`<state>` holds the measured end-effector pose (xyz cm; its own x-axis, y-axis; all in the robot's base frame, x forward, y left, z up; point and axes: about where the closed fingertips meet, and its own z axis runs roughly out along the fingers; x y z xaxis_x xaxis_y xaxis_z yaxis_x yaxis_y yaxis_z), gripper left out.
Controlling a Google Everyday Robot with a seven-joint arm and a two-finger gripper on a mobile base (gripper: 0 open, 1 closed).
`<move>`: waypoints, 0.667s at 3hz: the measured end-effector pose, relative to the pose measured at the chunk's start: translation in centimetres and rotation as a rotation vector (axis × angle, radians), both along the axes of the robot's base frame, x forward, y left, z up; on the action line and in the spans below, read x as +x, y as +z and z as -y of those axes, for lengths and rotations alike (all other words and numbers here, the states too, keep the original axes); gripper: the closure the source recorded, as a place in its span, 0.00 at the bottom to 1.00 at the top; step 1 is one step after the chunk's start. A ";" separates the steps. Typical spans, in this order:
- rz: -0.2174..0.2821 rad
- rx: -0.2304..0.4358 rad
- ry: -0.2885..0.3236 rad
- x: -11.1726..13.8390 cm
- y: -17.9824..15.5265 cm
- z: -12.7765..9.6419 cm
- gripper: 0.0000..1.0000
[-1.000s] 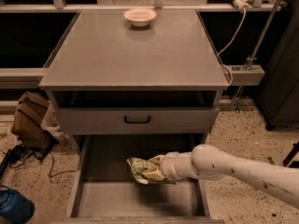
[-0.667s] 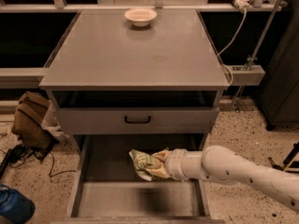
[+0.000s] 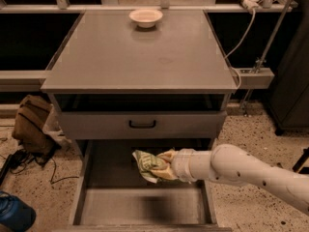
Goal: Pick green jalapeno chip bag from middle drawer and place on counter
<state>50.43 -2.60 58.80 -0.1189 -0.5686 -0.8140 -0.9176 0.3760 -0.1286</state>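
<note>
your gripper (image 3: 165, 166) is over the open drawer (image 3: 108, 178), reaching in from the right on the end of the pale arm (image 3: 241, 168). its fingers are closed on the right end of the green chip bag (image 3: 146, 162), so the hand is full. the chip bag is crumpled and hangs clear of the drawer's bottom, roughly midway across the tray and nearer its back half. a dark shadow lies on the drawer's bottom below it, toward the front. as far as you can see, the chip bag touches nothing but the gripper.

the chip bag is lower than the shut drawer front (image 3: 96, 124) with the black handle (image 3: 142, 124), which is just above and behind it. over that there is an open slot, and then the counter (image 3: 145, 62), a broad grey top well above the chip bag. a small pale bowl (image 3: 146, 17) stands near the counter's back edge, about midway across. a white cable (image 3: 240, 37) hangs down past the counter's right side. on the speckled floor (image 3: 251, 124) left of the cabinet lies a brown bag (image 3: 31, 124), well apart from the drawer.
</note>
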 end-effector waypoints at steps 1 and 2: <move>0.085 -0.050 0.027 0.9 7.5 -0.3 1.00; 0.085 -0.050 0.027 0.9 7.5 -0.3 1.00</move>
